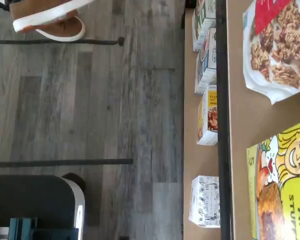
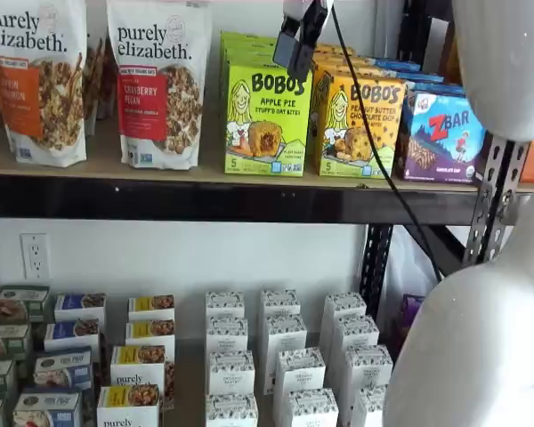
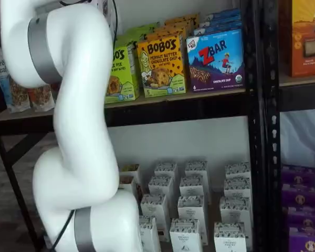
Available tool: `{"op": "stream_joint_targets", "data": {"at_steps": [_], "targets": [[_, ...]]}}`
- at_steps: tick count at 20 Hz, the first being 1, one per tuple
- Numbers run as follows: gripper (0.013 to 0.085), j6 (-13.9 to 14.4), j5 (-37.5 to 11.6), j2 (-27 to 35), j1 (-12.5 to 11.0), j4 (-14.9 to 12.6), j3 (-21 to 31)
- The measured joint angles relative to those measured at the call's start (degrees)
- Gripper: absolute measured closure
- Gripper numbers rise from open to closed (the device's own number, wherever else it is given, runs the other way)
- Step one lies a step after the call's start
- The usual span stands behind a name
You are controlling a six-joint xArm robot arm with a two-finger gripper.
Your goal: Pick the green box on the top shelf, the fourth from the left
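Hanging from the top edge of a shelf view, my gripper shows only as dark fingers seen side-on, a cable beside them, so I cannot tell how far my jaws stand apart or whether they hold anything. They hover in front of the green box's upper right corner. That box stands upright at the front of the top shelf, just beside the yellow box on one side and a granola bag on the other; the blue box follows beyond. My arm hides little of the green box there. My wrist view catches its face.
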Motion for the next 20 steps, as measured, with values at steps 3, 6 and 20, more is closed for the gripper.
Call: {"op": "stream_joint_targets", "data": {"at_steps": [3, 6, 20], "targets": [[0.013, 0.8, 3.0, 2.2, 0.4, 0.6, -3.1], [0.013, 1.3, 3.1, 2.7, 0.8, 1.1, -3.9], [0.013, 0.9, -7.8, 0.4, 0.6, 3.5, 0.9]]}}
